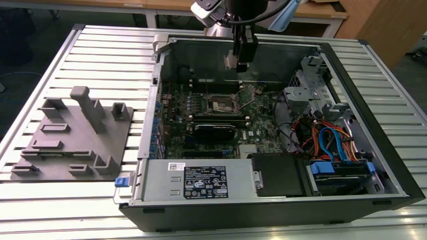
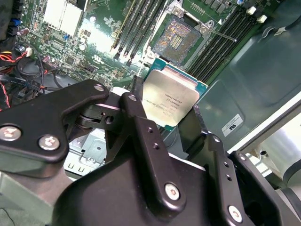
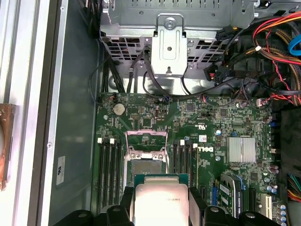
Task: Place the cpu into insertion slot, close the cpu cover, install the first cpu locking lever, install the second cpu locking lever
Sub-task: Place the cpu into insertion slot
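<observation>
My black pincer pinching small flat square cpu with pale silver-grey metal top; fingers clamp its two opposite edges. Cpu held clear of green circuit board, tilted in second wrist view. Small square black insertion slot with silvery rim lies just beyond my fingertips, apart from cpu, uncovered, contacts showing. Thin dark-silver cpu cover frame stands swung up on slot's side farthest from pincer. In exterior view pincer hangs over open black computer case, above slot.
</observation>
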`<state>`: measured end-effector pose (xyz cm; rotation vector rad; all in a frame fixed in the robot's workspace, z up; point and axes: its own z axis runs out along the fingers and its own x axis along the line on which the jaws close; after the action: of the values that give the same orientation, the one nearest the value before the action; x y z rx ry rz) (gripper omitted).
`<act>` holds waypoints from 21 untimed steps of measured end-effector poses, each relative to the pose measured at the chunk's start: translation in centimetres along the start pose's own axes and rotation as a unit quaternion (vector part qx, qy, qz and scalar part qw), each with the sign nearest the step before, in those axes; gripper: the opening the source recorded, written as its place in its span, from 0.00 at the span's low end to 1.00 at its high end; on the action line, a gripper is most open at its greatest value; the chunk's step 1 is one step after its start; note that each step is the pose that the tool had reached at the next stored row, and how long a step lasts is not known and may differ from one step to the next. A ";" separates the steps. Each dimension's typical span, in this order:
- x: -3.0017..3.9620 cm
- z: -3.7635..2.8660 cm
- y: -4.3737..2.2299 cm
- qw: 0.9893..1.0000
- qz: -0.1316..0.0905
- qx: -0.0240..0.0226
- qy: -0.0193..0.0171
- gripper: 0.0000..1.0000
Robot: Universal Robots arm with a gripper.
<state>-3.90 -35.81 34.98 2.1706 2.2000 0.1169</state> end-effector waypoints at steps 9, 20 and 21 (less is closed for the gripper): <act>-0.02 0.97 -0.09 1.000 0.000 0.000 0.000 0.54; -0.03 2.42 -0.21 1.000 0.000 0.000 0.000 0.54; -0.03 2.43 -0.22 1.000 0.000 0.000 0.000 0.54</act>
<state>-3.90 -35.79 32.55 2.1707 2.1999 0.1166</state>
